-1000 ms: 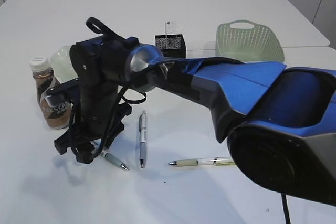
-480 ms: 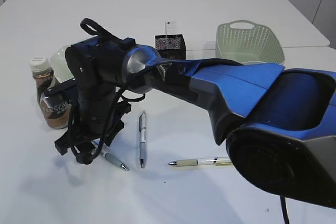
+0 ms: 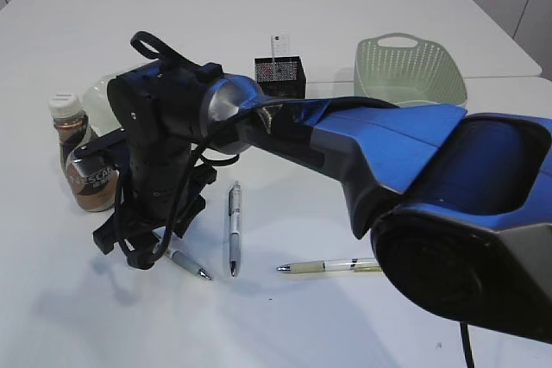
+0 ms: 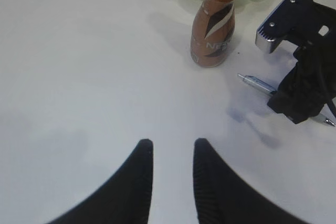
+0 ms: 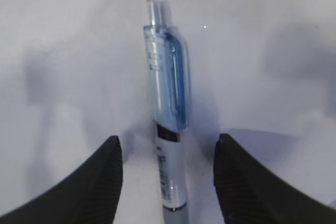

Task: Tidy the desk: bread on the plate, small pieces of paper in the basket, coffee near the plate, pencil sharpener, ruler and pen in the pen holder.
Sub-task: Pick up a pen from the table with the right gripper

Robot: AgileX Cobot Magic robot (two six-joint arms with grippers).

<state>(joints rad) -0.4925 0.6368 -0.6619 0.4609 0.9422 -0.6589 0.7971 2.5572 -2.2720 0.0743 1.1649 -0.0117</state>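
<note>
A plain white counter (image 3: 362, 6) fills the room, its far edge meeting pale wall panels. Nearest, a pale pen (image 3: 332, 265) lies crosswise, and a slim grey pen (image 3: 233, 228) points away. The right hand (image 5: 168, 174) hangs low at the left, fingers spread and empty, straddling a clear blue-clipped pen (image 5: 167, 124) lying flat between them without touching. The left hand (image 4: 169, 174) hovers over bare counter, its ribbed black fingers slightly parted, holding nothing. Just left stands the glossy brown coffee (image 3: 73, 154) bottle, upright beside the wavy translucent green plate (image 3: 97, 101). Farther back sit the black mesh pen holder (image 3: 279, 75) and, right, the woven green basket (image 3: 409, 68).
</note>
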